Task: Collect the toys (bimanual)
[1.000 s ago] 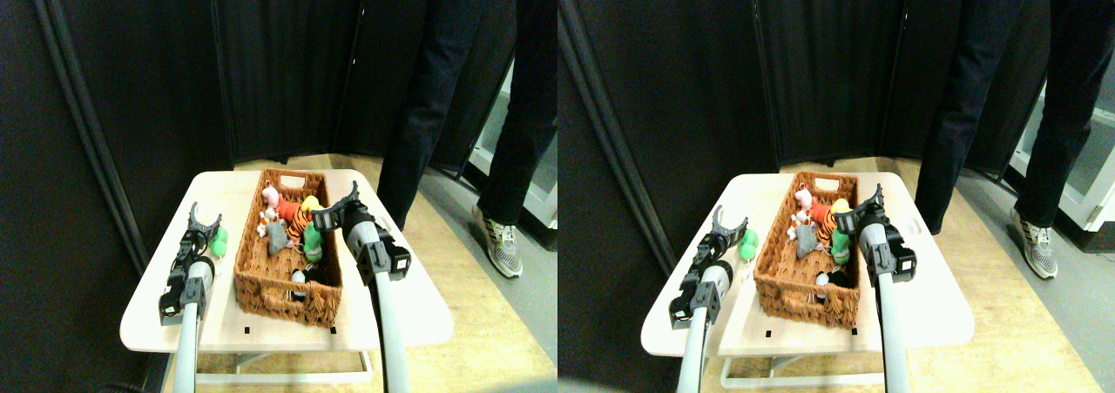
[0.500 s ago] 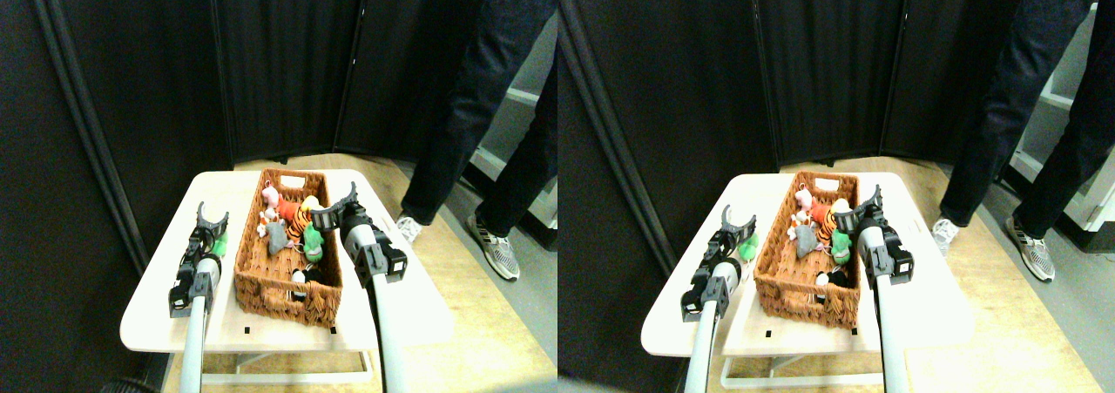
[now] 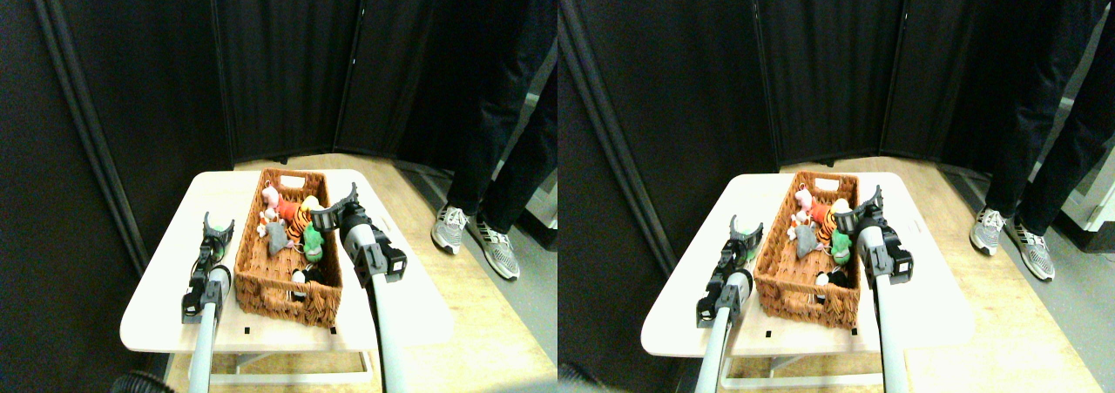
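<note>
High forward-down stereo pair, near-identical halves

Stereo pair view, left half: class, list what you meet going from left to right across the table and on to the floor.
Left gripper → green toy just behind it → wicker basket holding the other toys → right gripper at the basket's right rim → bare table → a person's shoes on the floor.
</note>
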Robot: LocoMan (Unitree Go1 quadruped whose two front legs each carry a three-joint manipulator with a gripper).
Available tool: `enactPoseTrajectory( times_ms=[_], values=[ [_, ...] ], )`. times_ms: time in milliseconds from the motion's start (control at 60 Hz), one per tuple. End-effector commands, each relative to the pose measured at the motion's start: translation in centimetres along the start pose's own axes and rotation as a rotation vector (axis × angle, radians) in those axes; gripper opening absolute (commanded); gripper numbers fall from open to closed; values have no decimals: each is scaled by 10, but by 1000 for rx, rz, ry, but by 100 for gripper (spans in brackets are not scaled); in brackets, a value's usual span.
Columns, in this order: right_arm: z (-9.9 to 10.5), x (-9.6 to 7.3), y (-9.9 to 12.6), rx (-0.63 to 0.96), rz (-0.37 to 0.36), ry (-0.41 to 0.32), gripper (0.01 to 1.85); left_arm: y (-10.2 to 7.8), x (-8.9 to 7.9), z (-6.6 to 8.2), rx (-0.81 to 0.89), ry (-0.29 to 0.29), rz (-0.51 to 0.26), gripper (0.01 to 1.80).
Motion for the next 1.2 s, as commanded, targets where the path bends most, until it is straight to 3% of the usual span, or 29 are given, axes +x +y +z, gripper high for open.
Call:
enactPoseTrajectory(
  times_ms=[17,117,417,533,683,733,967,1117,1200],
  values=[
    [3,0,8,-2,42,-25,110,-1,0,2,7,-7,-38,57],
    [2,1,8,2,39,-18,110,6,-2,1,10,-38,-35,60],
    [1,3,9,6,42,-24,111,19,-6,1,-7,-41,13,64],
    [0,3,10,10,36,-21,107,25,-6,0,-2,-73,21,63],
    [-1,4,11,12,47,-28,109,26,-5,-3,25,-120,13,37],
    [-2,4,11,22,56,-35,108,25,-2,0,72,-136,-31,1],
    [-1,3,12,34,57,-52,108,20,-2,5,66,-184,-27,1],
    [-1,1,11,33,64,-61,108,18,-2,5,74,-176,-27,1],
    [0,0,11,37,69,-74,108,5,-7,8,66,-162,-33,1]
  ],
)
